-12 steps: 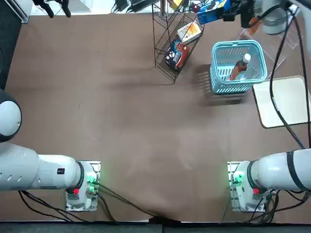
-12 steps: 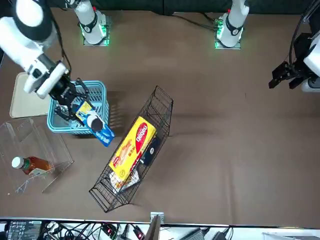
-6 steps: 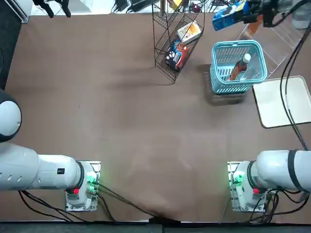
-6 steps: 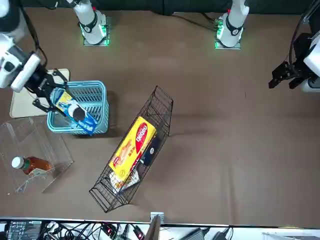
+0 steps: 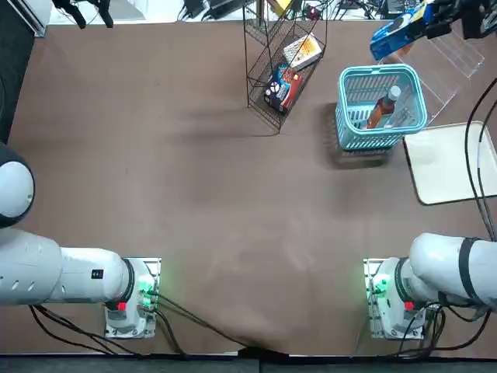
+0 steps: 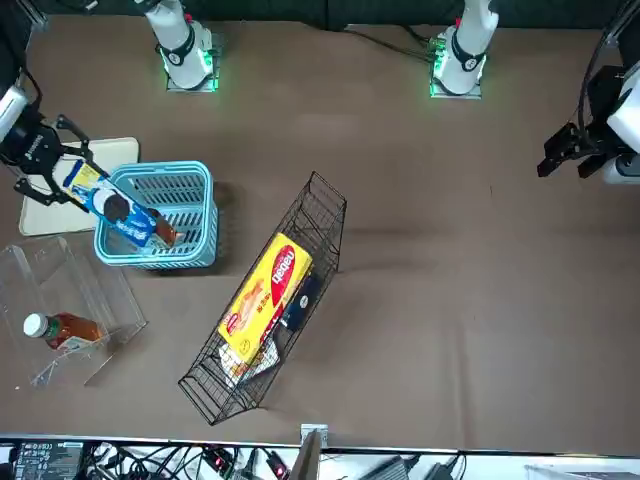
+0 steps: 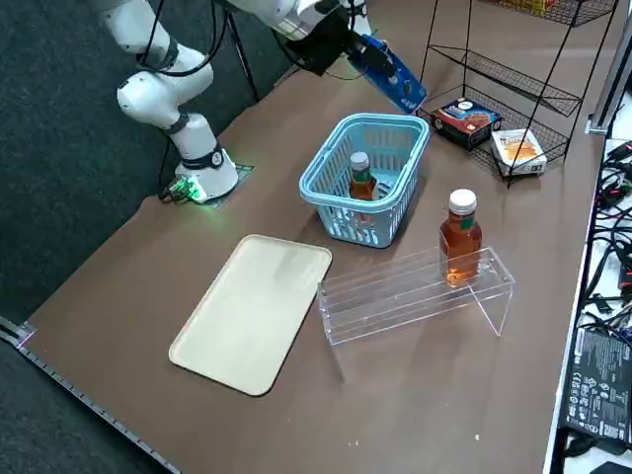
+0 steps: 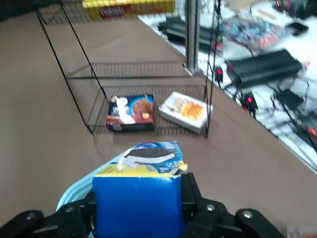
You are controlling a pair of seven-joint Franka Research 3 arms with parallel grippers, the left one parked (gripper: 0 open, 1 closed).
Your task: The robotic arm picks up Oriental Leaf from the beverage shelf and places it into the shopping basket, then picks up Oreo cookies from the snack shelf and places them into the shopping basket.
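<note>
Arm [image 7: 168,84]: upper part cut off at frame edges; wrist view showed basket [image 8: 74,191] only as a sliver behind the pack. Gripper [image 8: 141,213]: fingers clamped on Oreo pack [image 8: 141,191], held in air above basket rim [image 5: 378,72]. Basket held one tea bottle [image 7: 362,178]. Clear rack [image 7: 415,291] held a second bottle [image 7: 460,237]. Wire rack [image 5: 281,62]: red-black pack [image 8: 130,112], cream-orange box [image 8: 184,110], yellow pack [image 6: 268,297].

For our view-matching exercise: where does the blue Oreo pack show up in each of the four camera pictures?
Top view: Oreo pack in the right pincer, upper right, above the shopping basket.
Front view: pack at left, over the basket's rim.
Right side view: pack at top centre, above the basket.
Right wrist view: pack between the fingers.
Shared landmark: the shopping basket.
</note>
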